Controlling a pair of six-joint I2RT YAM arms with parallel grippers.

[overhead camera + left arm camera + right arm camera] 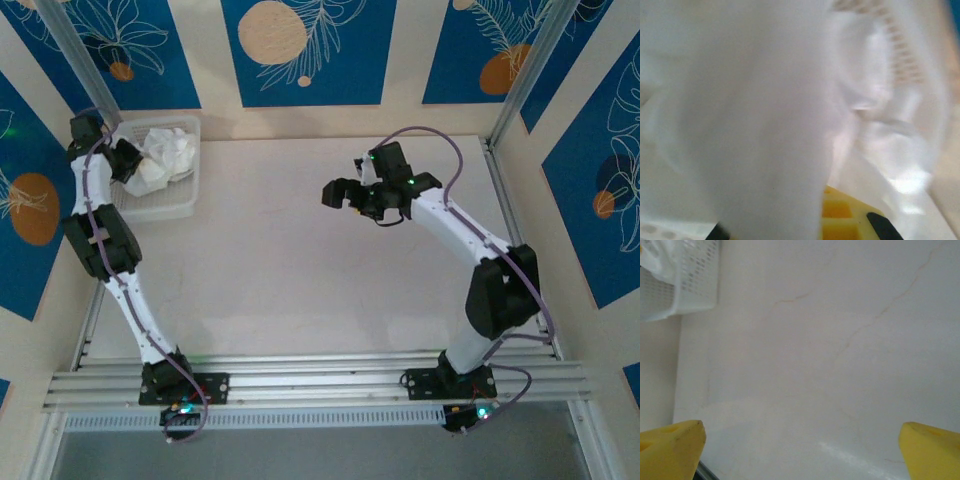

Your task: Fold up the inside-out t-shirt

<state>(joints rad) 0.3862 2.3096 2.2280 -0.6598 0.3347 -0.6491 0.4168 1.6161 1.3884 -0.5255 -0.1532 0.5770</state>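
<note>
Cloth of inside-out t-shirt (168,152) was found bunched in mesh basket (160,211), far-left bench (300,280) corner. Left pincer (138,160) was buried there, clamped on t-shirt. Right pincer (342,195) was held apart mid-bench, well away.

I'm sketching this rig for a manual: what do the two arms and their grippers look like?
The left arm and right arm share slim white links, bulky black joint housings and black bases. A lavender cable trails along each. Small green lights glow near the right wrist. The left gripper and right gripper are black, with yellow fingers seen from the wrist cameras.
</note>
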